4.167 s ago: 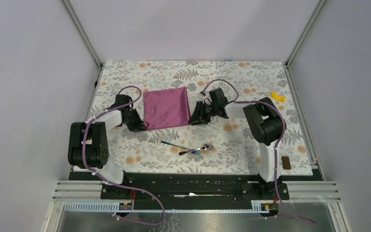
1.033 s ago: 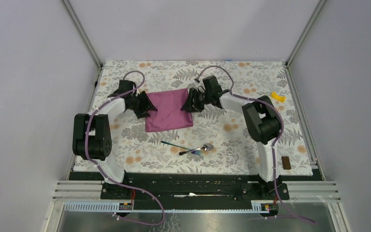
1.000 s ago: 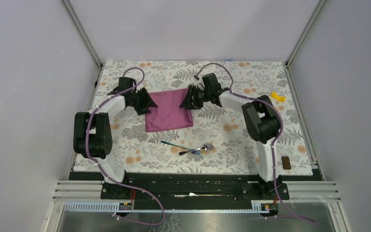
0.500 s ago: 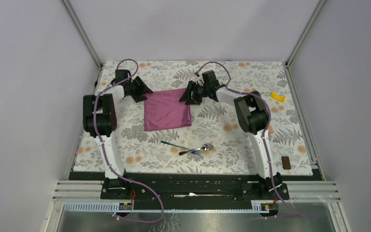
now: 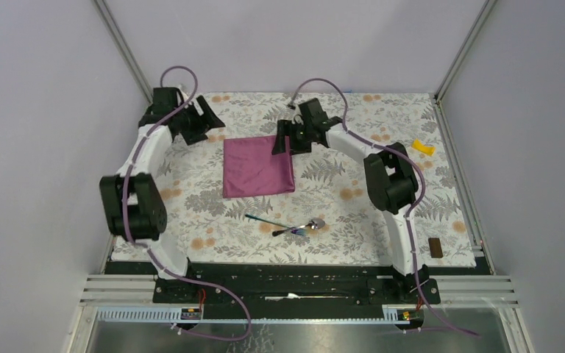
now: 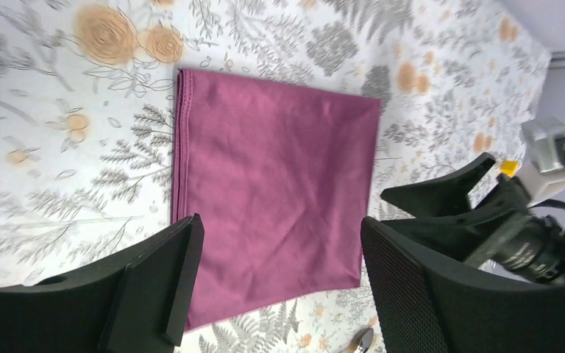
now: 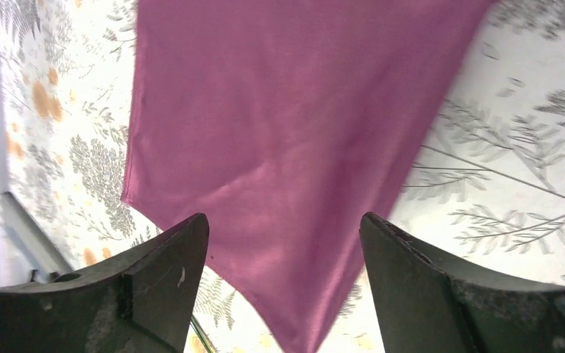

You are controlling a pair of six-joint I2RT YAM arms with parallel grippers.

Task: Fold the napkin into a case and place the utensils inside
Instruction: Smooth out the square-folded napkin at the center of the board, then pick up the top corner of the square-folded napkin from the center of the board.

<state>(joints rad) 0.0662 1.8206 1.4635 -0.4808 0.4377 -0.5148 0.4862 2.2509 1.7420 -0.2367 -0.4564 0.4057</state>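
Note:
The dark purple napkin [image 5: 257, 165] lies flat on the tablecloth as a folded near-square, with no narrow case shape to it. My left gripper [image 5: 210, 122] hangs open beyond its far left corner and holds nothing. In the left wrist view, the napkin [image 6: 272, 184] spreads below the open left gripper [image 6: 279, 232]. My right gripper [image 5: 282, 141] is open over the far right corner. In the right wrist view, the napkin [image 7: 279, 140] shows between the open right gripper's [image 7: 283, 232] fingers. The utensils lie crossed nearer the arms' bases: a silver spoon [image 5: 309, 225] and a bluish-handled piece [image 5: 263, 219].
A small yellow piece [image 5: 424, 148] lies at the far right of the floral tablecloth [image 5: 353, 213]. A small brown block [image 5: 435, 247] sits near the front right edge. Metal frame posts and grey walls close in the table.
Both grippers have opened wide and drawn back from the napkin's far corners toward the back of the table. The napkin now lies flat and free.

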